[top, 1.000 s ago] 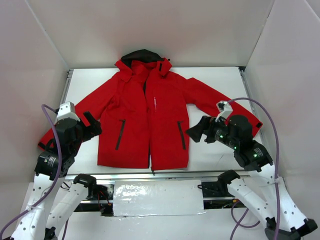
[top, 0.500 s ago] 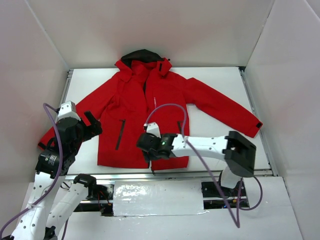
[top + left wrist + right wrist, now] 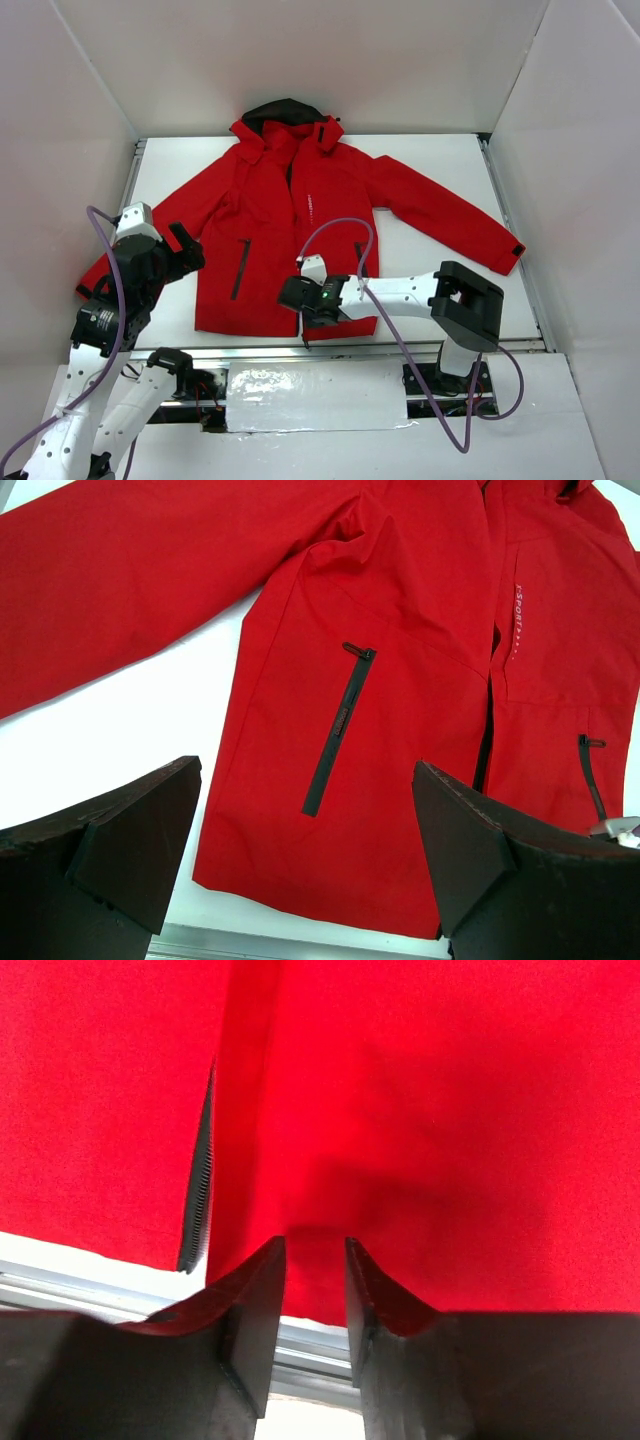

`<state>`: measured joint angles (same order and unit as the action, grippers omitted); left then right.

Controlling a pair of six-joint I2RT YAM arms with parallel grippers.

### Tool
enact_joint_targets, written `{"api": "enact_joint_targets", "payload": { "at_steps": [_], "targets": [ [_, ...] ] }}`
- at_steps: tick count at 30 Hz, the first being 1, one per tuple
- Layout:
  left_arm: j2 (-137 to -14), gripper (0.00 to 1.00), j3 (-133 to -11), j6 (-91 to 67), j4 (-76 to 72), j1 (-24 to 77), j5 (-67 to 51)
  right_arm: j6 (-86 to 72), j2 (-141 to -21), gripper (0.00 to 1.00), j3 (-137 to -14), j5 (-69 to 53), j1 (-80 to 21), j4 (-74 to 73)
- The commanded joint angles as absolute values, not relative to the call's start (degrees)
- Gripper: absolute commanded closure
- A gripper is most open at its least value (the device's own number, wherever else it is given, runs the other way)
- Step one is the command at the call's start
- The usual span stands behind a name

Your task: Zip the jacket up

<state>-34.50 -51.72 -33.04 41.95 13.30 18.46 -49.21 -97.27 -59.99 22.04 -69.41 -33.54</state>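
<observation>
White arms (image 3: 400, 292), black fingers (image 3: 130, 830), purple cables (image 3: 340, 221).

Table (image 3: 440, 160) seen from above and behind. Left wrist view aimed over jacket (image 3: 400, 710) front; right wrist view held close — hem shared by all.

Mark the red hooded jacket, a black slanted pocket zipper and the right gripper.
red hooded jacket (image 3: 260, 210): top external view, chest panel
black slanted pocket zipper (image 3: 336, 730): left wrist view, mid-length
right gripper (image 3: 314, 1248): right wrist view, between fingertips, at hem
</observation>
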Motion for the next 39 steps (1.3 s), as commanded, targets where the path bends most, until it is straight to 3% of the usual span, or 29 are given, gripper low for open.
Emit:
{"api": "enact_joint_targets", "payload": {
  "at_steps": [1,6,20,28,31,39],
  "targets": [
    [-34.2,0.01,-51.5,-32.1,39.8,13.4,17.9,-50.5,-95.3,0.62,-59.1,22.4,-69.8,-30.1],
    [-34.6,0.0,-51.6,-32.0,39.7,13.4,17.7,-51.4,-91.2,0.53,-57.4,20.8,-71.1,-26.1],
    [-34.6,0.01,-51.5,-31.8,39.6,13.4,17.1,-54.3,-97.7,0.54,-64.0,24.6,-74.4,-30.2],
    [-34.4,0.01,-51.5,-31.6,39.6,13.4,16.9,-55.9,-97.9,0.65,-62.5,26.8,-74.4,-31.7],
    [-34.4,0.01,-51.4,-31.7,39.6,13.4,17.0,-56.6,-97.6,0.77,-61.2,26.9,-74.4,-31.6],
    [-35.2,0.01,-51.6,-31.7,39.6,13.4,16.9,-57.6,-96.9,0.79,-57.9,27.2,-74.4,-30.9]
  ]
}}
